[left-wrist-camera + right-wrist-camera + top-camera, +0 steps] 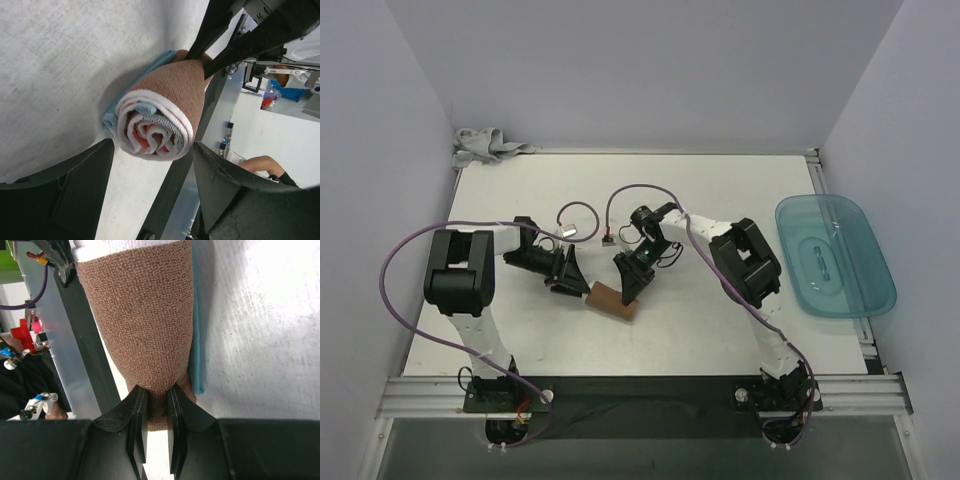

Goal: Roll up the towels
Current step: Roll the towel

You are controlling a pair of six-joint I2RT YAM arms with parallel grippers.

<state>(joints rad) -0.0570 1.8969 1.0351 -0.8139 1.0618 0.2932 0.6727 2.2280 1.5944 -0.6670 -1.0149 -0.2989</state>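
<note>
The rust-brown towel point(613, 300) lies rolled into a tube at the table's middle. My right gripper point(632, 283) is shut on its far end; in the right wrist view the fingers point(135, 407) pinch the brown cloth point(140, 315). My left gripper point(568, 275) is open at the roll's other end. In the left wrist view the spiral end of the roll point(152, 132) sits just ahead of the wide-apart jaws, and my left gripper point(152, 150) is not touching it. A light-blue edge point(112, 117) shows under the roll. The light grey towel point(485, 147) lies crumpled in the back left corner.
A translucent teal tray point(835, 255) stands at the right edge of the table. Purple cables point(620, 200) loop over the table behind the grippers. White walls close in the left, back and right sides.
</note>
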